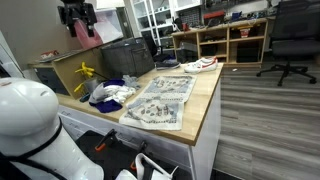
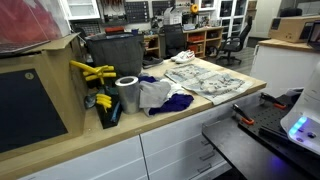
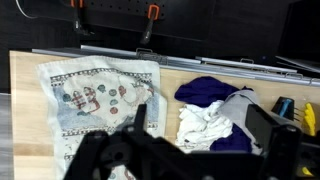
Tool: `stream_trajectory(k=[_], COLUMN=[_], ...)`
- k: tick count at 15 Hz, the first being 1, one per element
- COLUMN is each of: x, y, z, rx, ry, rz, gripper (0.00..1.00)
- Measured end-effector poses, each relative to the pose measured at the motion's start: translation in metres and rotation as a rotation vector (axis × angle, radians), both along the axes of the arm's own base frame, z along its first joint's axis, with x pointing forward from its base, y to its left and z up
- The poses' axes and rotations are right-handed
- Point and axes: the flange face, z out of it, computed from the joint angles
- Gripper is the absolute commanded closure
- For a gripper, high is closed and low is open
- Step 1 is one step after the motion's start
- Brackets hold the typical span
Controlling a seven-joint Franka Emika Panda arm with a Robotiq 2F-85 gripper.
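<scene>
My gripper (image 3: 200, 128) is open, with nothing between its fingers (image 3: 141, 116). It hangs high above the wooden worktop (image 3: 28, 110), up near the top of an exterior view (image 1: 77, 20). Straight beneath it lies a heap of cloths: a crumpled white one (image 3: 205, 122), a purple one (image 3: 205, 90) and a grey one (image 3: 243, 101). Both exterior views show the same heap (image 1: 112, 93) (image 2: 160, 95). To one side of it a patterned printed cloth (image 3: 95, 100) (image 1: 160, 100) (image 2: 210, 78) is spread flat.
Yellow clamps (image 2: 92, 72) (image 1: 87, 72) and a silvery roll (image 2: 127, 93) stand by the heap, next to a dark bin (image 2: 115, 48). A white and red item (image 1: 200, 65) lies at the worktop's far end. Office chairs (image 1: 290, 40) and shelves (image 1: 225, 40) are beyond.
</scene>
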Motion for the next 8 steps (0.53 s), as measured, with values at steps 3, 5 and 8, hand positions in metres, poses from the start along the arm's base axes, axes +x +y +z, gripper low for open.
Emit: stream_trajectory(k=[3, 5, 8], x=[0.0, 0.0001, 0.0012], y=[0.0, -0.0001, -0.0033], z=[0.0, 0.0, -0.0057], rx=[0.0, -0.001, -0.006], ry=[0.0, 0.0, 0.005], rz=[0.0, -0.001, -0.019], gripper=[0.0, 0.0, 0.0])
